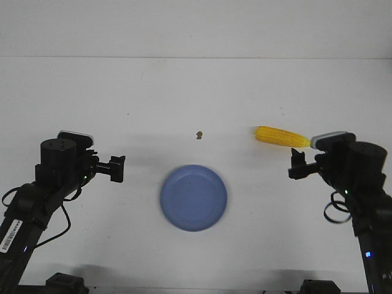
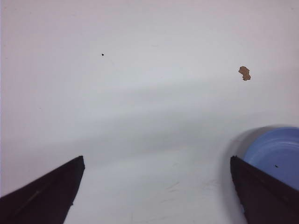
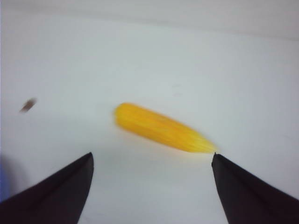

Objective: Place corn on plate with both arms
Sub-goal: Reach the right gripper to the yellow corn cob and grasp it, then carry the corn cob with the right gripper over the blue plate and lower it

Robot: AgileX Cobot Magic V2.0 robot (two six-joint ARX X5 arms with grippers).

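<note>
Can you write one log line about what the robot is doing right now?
corn: on table, right of plate | plate: empty | left gripper: open | right gripper: open near corn, not touching

The white table [image 1: 122, 86] carries three things. The periwinkle-blue plate [image 1: 193, 197] sits flat between the two grippers, somewhat nearer the robot than either; in the left wrist view its rim [image 2: 275, 154] shows just beside one finger of the left gripper [image 1: 117, 168]. The yellow corn cob [image 1: 282, 136] lies on its side just beyond the right gripper [image 1: 297, 165], its pointed end toward that gripper's arm and its blunt end toward the table's middle. A small brown scrap [image 1: 199, 135] rests farther out than the plate, between the corn and the left gripper, well apart from both.
</note>
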